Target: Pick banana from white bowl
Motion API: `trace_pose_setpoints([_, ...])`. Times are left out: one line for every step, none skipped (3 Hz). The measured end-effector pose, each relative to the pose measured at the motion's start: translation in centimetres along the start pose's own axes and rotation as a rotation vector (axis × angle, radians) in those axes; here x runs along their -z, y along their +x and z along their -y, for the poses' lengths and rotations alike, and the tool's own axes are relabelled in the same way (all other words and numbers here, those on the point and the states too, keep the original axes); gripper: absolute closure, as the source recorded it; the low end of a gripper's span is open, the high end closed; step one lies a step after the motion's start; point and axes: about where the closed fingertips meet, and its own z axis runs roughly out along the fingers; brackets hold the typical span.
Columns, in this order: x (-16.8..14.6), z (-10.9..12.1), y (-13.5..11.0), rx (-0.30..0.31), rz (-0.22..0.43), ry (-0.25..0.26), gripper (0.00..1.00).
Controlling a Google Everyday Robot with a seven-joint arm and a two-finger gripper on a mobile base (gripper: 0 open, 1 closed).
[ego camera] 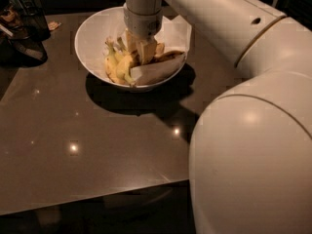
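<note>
The white bowl (92, 33) stands at the far middle of the dark table, lined with crinkled white paper (156, 69). A plump yellow banana (118, 67) lies in it, stem end up and to the left. A browner, thinner banana (168, 56) lies at the right of the bowl, partly under the paper. My gripper (141, 50) reaches straight down into the bowl from the white arm, just right of the yellow banana and touching the fruit.
Dark objects (24, 28) crowd the table's far left corner, with a small orange scrap (53, 25) beside them. The arm's big white body (253, 145) fills the right side. The table's front edge (97, 199) runs along the bottom.
</note>
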Motion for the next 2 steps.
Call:
trace_pose_setpoints([2.1, 0.2, 0.2, -0.023, -0.022, 0.000, 1.00])
trace_pose_setpoints([4.1, 1.0, 0.1, -0.039, -0.049, 0.007, 1.00])
